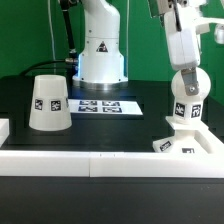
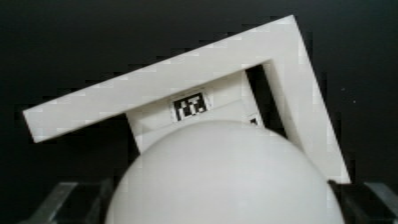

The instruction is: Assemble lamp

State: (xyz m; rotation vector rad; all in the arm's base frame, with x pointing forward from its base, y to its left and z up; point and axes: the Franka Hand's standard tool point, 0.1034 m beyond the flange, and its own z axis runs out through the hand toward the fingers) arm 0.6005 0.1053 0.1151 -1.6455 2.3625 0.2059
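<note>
One black desk (image 1: 30, 180) carries the whole set, with a low white rail (image 1: 100, 163) along its front edge and a green backdrop behind. At the rear centre stands the white robot pedestal (image 1: 102, 50) with its triangle sticker, and the marker board (image 1: 98, 105) lies flat on the desk just in front of it. On the exterior view's right the arm reaches down and the tool (image 1: 189, 85) is clenched on the upper part of the bulb (image 1: 184, 112), which hangs upright below it. The wrist view confirms the grasp: the rounded bulb (image 2: 222, 175) fills the foreground, with a dark finger (image 2: 63, 200) pressed close on one flank and the other finger opposite. The tool (image 2: 217, 200) is thus closed around the bulb rather than released. Directly beneath lies the flat angular base (image 1: 200, 140), resting on the desk against the rail on the exterior view's right, tags showing on its side faces. In the wrist view the base (image 2: 178, 80) appears beyond the bulb as a white block with one tag, inside the rail's angled corner. The bulb's lower end meets the base's upper face, though whether it is seated there cannot be told. The shade (image 1: 48, 103) stands well apart on the exterior view's left, narrow end up and wide mouth down on the desk, its interior hidden.
</note>
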